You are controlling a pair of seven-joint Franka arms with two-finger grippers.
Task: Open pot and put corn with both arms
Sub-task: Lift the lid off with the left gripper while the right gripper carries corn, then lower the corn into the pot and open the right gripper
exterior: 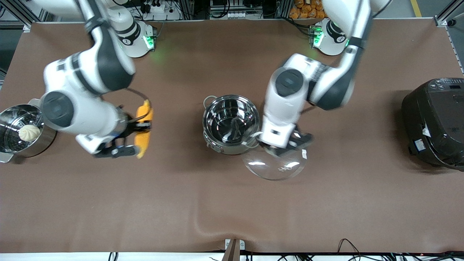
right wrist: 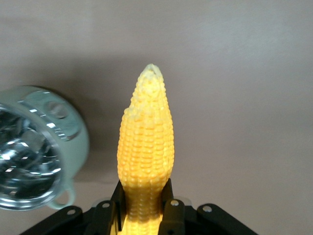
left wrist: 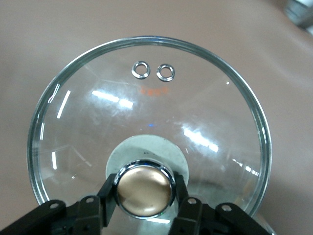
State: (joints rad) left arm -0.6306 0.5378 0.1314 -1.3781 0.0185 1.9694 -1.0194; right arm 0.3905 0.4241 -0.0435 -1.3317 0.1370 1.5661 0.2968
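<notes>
The steel pot stands open and empty mid-table; part of it with a pale handle also shows in the right wrist view. My left gripper is shut on the round knob of the clear glass lid, one finger on each side of the knob. It holds the lid over the table beside the pot, toward the left arm's end. My right gripper is shut on the thick end of the yellow corn and holds it over the table between the steamer and the pot. The corn's tip points away from the right gripper.
A steel steamer pot with a white bun stands at the right arm's end of the table. A large black rice cooker stands at the left arm's end. The brown table cover stretches toward the front camera.
</notes>
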